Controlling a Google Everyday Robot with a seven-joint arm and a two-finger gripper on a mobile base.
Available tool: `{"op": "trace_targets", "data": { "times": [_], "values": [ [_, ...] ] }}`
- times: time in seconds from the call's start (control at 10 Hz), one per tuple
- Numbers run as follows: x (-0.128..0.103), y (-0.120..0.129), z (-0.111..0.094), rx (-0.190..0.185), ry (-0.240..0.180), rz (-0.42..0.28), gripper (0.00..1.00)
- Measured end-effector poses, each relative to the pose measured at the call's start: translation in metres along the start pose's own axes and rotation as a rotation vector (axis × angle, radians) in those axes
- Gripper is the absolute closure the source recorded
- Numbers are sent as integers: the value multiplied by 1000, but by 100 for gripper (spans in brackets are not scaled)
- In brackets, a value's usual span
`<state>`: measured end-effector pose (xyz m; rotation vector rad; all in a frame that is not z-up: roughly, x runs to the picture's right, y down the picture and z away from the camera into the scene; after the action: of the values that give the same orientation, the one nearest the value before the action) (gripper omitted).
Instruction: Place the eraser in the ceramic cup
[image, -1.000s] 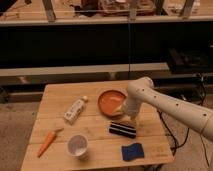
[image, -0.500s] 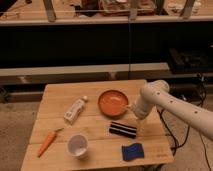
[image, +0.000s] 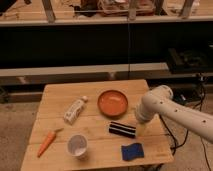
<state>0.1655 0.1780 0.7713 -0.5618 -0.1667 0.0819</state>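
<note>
The eraser (image: 122, 129), a flat black block with thin white stripes, lies on the wooden table (image: 95, 90) right of centre. The ceramic cup (image: 77, 145), small, white and round, stands upright near the front left, well apart from the eraser. My white arm (image: 165, 107) reaches in from the right. My gripper (image: 141, 129) hangs just right of the eraser's right end, well above the table top. Nothing shows in it.
An orange shallow plate (image: 112, 102) sits behind the eraser. A blue sponge pad (image: 132, 151) lies near the front edge, right of the cup. A white bottle (image: 75, 110) lies at centre left, and a carrot (image: 46, 142) at front left. Dark shelving stands behind the table.
My arm has moved slightly toward the front and up, near the eraser's right end. The eraser, cup and other things have not moved.
</note>
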Motion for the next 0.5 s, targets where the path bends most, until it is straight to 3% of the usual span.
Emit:
{"op": "trace_targets", "data": {
  "times": [0.5],
  "values": [
    [-3,10,21,15,-66,52,20]
  ]
}}
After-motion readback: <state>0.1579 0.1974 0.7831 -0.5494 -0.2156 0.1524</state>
